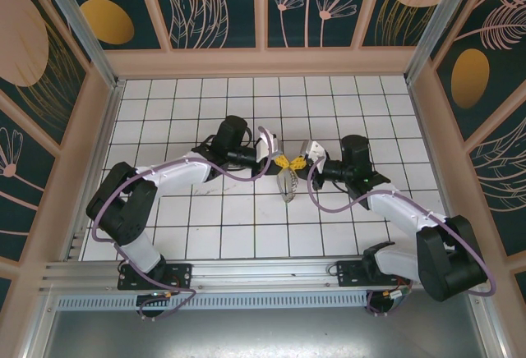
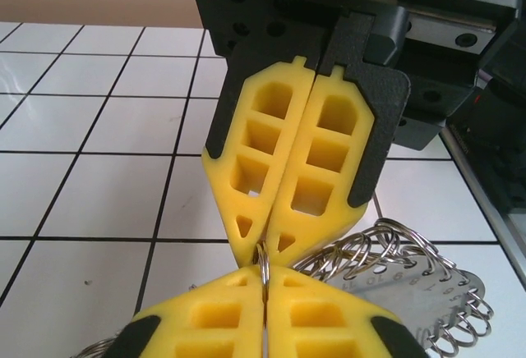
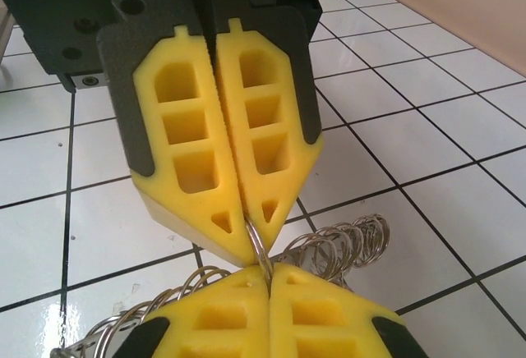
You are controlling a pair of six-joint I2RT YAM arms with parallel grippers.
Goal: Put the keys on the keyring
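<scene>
left gripper (image 2: 265, 276): pads pressed together, pinching the thin wire of the keyring (image 1: 288, 184).
right gripper (image 3: 269, 273): tip to tip with the left one, pads closed on the same wire.
keyring: hangs under the meeting tips at mid-table, with small rings and silver tags bunched along it; whether it touches the tiles is unclear.
tiles (image 1: 205, 218): glossy white with a dark grout grid.
rail (image 1: 263, 271): aluminium, at the near edge, carrying both arm bases.
wall panels (image 1: 222, 13): dark teal with pink flowers and orange discs, in a beige frame.

The keyring (image 2: 263, 263) is a thin silver wire loop, standing upright and edge-on above the middle of the white-tiled counter (image 2: 82, 128). Its fringe (image 3: 333, 247) of small silver rings and flat stamped pieces hangs bunched below it.
</scene>
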